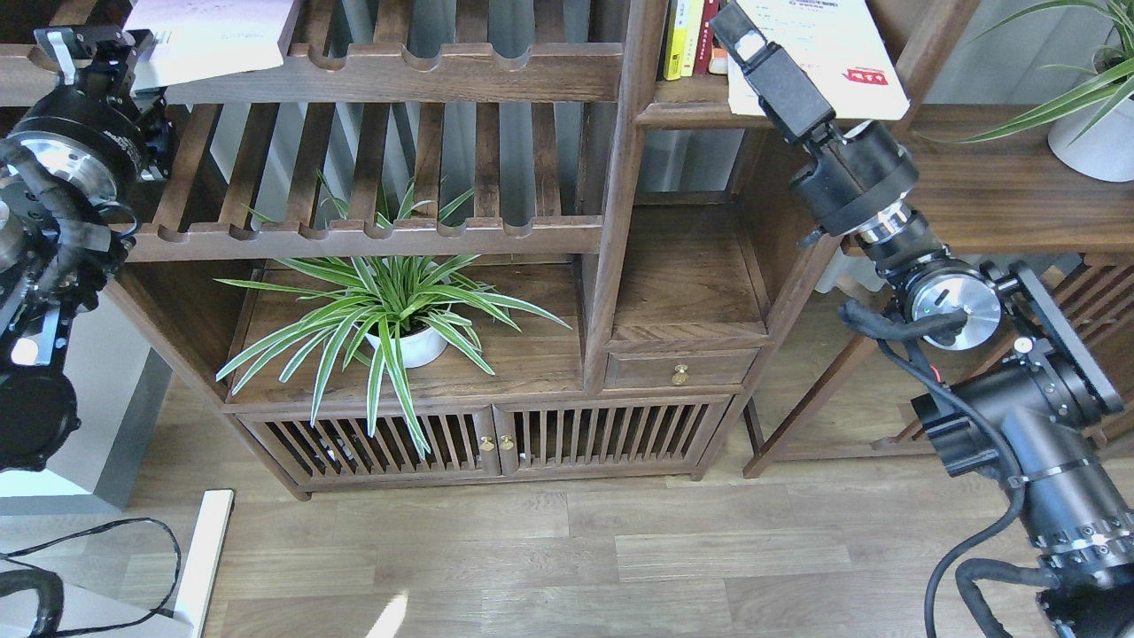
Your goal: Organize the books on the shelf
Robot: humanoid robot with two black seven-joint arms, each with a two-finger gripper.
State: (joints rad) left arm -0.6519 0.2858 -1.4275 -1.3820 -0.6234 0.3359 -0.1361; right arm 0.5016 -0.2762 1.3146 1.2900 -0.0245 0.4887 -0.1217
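**Walnut shelving, both arms raised to the top tier**

Pale wood-plank floor below; dark walnut shelving unit fills the upper view. A striped spider plant (390,310) in a white pot sits on the low board, slatted cabinet doors (483,439) beneath, a small drawer (680,369) above the right-hand door. A second potted plant (1094,106) stands at far right on a side surface.

Left side — pale lilac-white book (213,35) lies flat on the upper slatted rack (461,75), its near corner overhanging the scalloped rail. Left gripper (84,49) sits just beside that book's left edge, at about the same height; fingers seen dark and end-on, so I cannot tell how wide they stand or whether they touch the cover.

Right side — large white book (842,53) with a small red label lies on the solid shelf (682,113) at top right, its front edge jutting past the board. Right gripper (744,40) overlaps the book's left margin; seen as one black block with a pale patch, its opening cannot be told, nor any grip on the book.

Yellow and red spines (689,35) stand upright just left of the white book, on the same board.
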